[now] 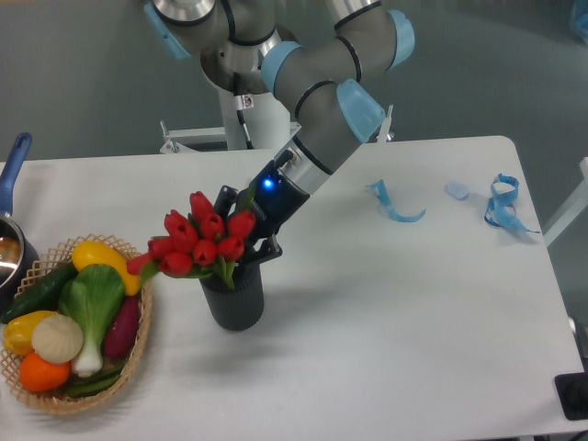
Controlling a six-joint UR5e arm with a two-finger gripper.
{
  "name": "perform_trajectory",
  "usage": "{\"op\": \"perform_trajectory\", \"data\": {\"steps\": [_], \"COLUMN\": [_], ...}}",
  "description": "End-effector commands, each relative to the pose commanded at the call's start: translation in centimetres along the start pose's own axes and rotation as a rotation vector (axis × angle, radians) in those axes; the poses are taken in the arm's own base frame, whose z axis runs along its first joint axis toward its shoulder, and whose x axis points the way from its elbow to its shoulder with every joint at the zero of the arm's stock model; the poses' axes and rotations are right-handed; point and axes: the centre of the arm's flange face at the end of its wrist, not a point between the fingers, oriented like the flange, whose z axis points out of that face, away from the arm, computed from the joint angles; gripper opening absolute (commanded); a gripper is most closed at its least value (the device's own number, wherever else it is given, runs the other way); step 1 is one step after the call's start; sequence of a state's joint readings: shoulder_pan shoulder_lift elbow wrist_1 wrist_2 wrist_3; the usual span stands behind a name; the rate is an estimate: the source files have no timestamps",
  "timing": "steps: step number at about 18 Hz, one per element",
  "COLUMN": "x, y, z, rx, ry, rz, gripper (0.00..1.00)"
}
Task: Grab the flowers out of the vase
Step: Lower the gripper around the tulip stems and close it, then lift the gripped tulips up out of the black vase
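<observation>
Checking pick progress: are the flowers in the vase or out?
In: the flowers lean left from the vase mouth, end effector at them.

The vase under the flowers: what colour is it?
Dark grey; the vase shows best in the fixed camera view.

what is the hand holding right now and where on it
The hand seems closed on the flowers, just below the red buds and above the rim of the vase. The leaves hide the contact, so the grip is not certain.

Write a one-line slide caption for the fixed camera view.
UR5e gripper reaches the red tulips leaning left in the dark vase, beside a vegetable basket.
</observation>
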State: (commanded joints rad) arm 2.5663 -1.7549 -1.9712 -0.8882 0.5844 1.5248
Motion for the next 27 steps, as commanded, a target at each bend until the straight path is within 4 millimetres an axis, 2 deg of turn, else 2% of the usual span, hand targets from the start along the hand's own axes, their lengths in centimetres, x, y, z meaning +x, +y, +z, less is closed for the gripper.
{"op": "perform_trajectory", "data": {"steps": [4, 7, 14, 20, 24, 27], "x": [-0.2, -0.6, -0.8, 0.1, 0.7, 0.7], "y": [-0.6, -1.9, -7.2, -12.0, -15.1, -16.2], "z": [-0.8, -1.9, -5.4, -8.6, -11.4, -14.2], "rx": [0.006, 0.024, 0.090, 0.161, 0.199, 0.207], "ry": [-0.016, -0.036, -0.091, -0.125, -0.159, -0.209], "rz": [-0.026, -0.065, -0.122, -0.143, -0.160, -0.167], "gripper": [0.27, 0.27, 0.27, 0.27, 0.27, 0.27]}}
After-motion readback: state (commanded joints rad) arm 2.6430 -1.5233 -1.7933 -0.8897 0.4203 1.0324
